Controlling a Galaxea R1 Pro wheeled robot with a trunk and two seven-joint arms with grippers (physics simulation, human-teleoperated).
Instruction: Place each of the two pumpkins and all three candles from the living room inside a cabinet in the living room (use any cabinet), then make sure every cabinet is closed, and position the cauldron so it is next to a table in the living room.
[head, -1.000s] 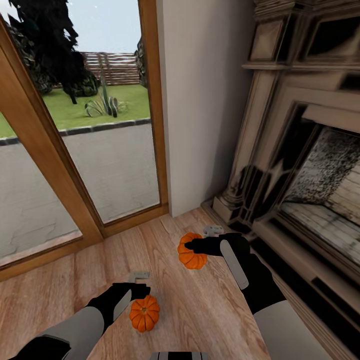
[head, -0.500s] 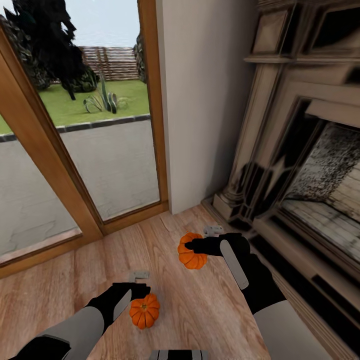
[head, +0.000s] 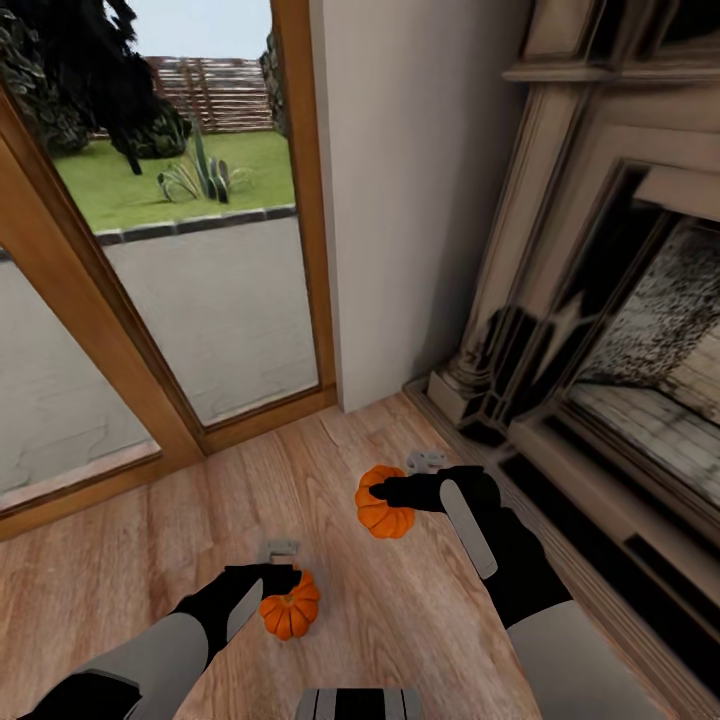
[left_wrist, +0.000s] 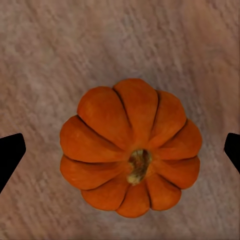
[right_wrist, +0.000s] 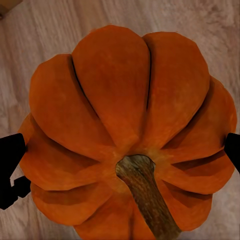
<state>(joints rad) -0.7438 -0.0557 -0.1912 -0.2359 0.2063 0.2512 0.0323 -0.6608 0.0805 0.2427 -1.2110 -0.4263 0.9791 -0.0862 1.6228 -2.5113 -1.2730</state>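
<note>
Two bright-orange pumpkins are in view over the wooden floor. One pumpkin (head: 291, 608) (left_wrist: 131, 147) rests on the floor just beneath my left gripper (head: 278, 563) (left_wrist: 120, 155). That gripper is open, its black fingertips (left_wrist: 10, 155) well apart from the pumpkin's sides. The other pumpkin (head: 384, 512) (right_wrist: 130, 125) sits between the fingers of my right gripper (head: 402, 478) (right_wrist: 120, 155), which is shut on it, fingertips (right_wrist: 11, 160) pressing its ribs. Candles, cabinet and cauldron are out of view.
A large stone fireplace (head: 600, 350) with a raised hearth edge runs along the right. A white wall corner (head: 400, 200) stands ahead. A wood-framed glass door (head: 200, 300) fills the left. Open wooden floor (head: 150, 540) lies in front of the door.
The camera has moved, and the room has slid up in the picture. The floor pumpkin now lies closer under my left gripper. The right pumpkin stays fixed in my right gripper.
</note>
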